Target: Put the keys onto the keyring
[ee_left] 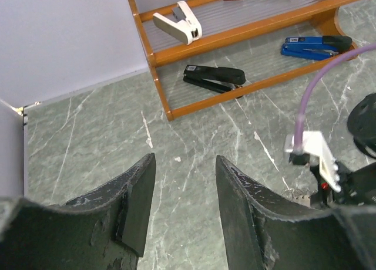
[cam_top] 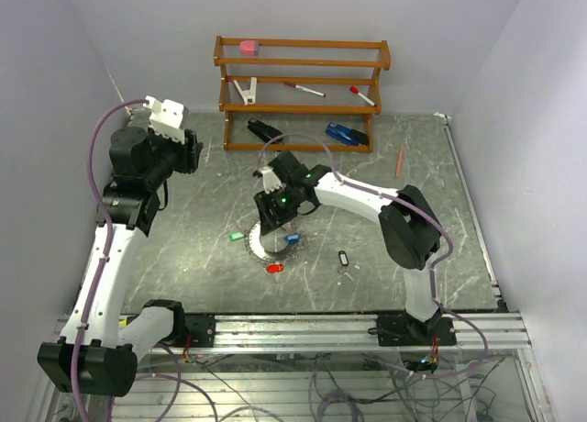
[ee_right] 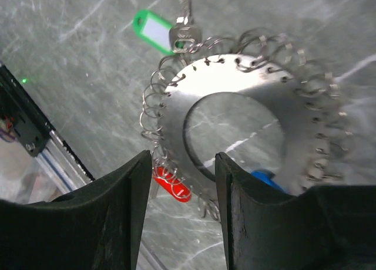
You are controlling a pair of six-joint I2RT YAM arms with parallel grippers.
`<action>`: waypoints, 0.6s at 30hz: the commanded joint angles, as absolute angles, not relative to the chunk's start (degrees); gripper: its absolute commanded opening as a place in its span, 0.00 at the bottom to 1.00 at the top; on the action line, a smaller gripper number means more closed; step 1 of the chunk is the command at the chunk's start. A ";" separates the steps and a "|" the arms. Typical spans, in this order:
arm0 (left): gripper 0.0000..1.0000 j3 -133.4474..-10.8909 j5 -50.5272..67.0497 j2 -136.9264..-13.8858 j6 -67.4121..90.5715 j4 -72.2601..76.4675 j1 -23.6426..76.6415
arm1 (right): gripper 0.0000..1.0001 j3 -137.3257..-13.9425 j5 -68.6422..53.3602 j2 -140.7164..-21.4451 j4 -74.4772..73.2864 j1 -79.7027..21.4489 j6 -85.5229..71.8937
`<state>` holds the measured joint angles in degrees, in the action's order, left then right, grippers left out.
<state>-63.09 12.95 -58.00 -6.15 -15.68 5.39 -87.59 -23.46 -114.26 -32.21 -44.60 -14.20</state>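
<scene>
Your right gripper hovers, fingers apart, over the keyring lying flat mid-table among the keys, your left gripper likewise apart and empty; it's probably light, stiff and slippery, so pinch the flat plate, not the wire loops.

Robotics lab test cell, plain pale walls, aluminium rail, loose cables, marbled tabletop

Four keys are counted: the green-tagged key, the blue-tagged key, the red-tagged key and the black-tagged key. One keyring is seen. Three staplers are counted: the black stapler, the blue stapler and the white stapler. Two red-capped pens, one pink object and one wooden rack are also counted.
</scene>
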 commanded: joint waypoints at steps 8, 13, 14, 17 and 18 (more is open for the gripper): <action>0.68 -60.90 12.17 -55.79 -4.19 -13.87 3.97 | 0.48 -83.97 -25.23 -119.04 -30.52 -42.80 -15.65; 0.92 -60.72 12.91 -55.55 -4.05 -13.96 3.65 | 0.49 -83.14 -23.79 -121.79 -31.54 -40.22 -15.46; 0.96 -60.87 12.84 -55.60 -4.11 -14.04 3.61 | 0.49 -82.95 -23.47 -122.19 -31.45 -39.93 -15.28; 0.98 -61.32 12.64 -55.69 -4.35 -14.32 3.52 | 0.49 -83.67 -22.06 -124.09 -32.52 -39.66 -14.68; 0.98 -61.39 12.72 -55.64 -4.53 -14.36 3.54 | 0.49 -83.71 -21.28 -124.57 -32.62 -39.60 -14.74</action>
